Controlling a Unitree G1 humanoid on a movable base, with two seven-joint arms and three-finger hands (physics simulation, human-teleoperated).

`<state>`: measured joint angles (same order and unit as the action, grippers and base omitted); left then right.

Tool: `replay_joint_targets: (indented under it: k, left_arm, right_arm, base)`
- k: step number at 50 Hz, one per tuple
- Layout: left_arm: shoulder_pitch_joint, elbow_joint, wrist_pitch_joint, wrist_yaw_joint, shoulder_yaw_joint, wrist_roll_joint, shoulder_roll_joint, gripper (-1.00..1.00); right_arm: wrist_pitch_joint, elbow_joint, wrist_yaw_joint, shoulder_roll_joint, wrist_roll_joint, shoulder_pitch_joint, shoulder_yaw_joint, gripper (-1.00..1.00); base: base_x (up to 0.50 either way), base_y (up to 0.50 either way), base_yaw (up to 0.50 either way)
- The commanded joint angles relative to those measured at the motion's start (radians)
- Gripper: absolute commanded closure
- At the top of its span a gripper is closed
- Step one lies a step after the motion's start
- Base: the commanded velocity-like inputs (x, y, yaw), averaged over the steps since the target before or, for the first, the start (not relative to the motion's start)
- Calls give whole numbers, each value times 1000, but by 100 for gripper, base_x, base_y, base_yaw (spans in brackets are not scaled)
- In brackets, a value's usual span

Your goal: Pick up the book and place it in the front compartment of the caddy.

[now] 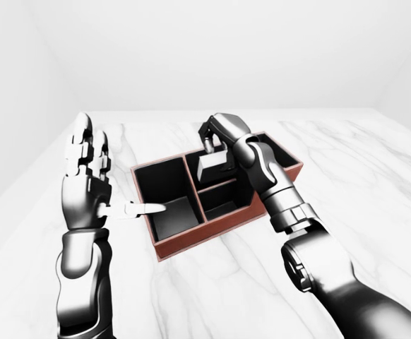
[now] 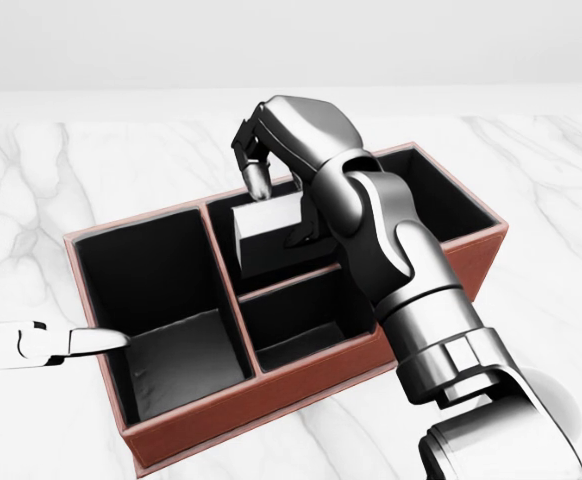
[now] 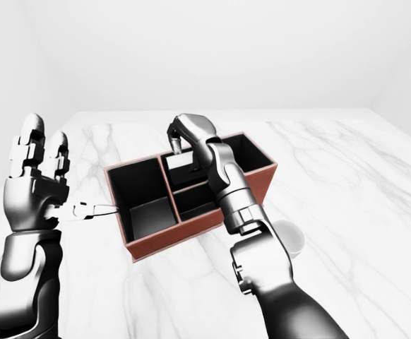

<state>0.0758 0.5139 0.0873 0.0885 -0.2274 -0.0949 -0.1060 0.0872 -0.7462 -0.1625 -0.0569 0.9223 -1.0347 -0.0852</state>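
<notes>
The caddy [image 2: 231, 410] is a red-brown box with black compartments on the white marble table [image 2: 91, 170]. In the head view it has a large compartment at the left and a middle section split into an upper and a lower one. The book [image 2: 269, 236], a pale grey block, stands upright in the upper middle compartment. My right hand [image 2: 276, 205] arches over it from above, fingers closed on its top and side. My left hand [image 1: 114, 173] is held up open left of the caddy, its thumb [image 2: 81, 342] pointing at the caddy's left wall.
A white cup [image 3: 288, 239] stands on the table just right of my right forearm, near the caddy's lower right corner. My right arm hides much of the caddy's right compartment. Plain white walls surround the table.
</notes>
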Motion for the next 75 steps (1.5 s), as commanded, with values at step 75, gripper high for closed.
replay_joint_targets:
  k: [75]
  left_arm:
    - [10, 4, 0, -7, -8, -11, -7, -100]
  right_arm:
    - [0, -409, 258, 27, 30, -198, 1, 100]
  base:
    - [0, 0, 0]
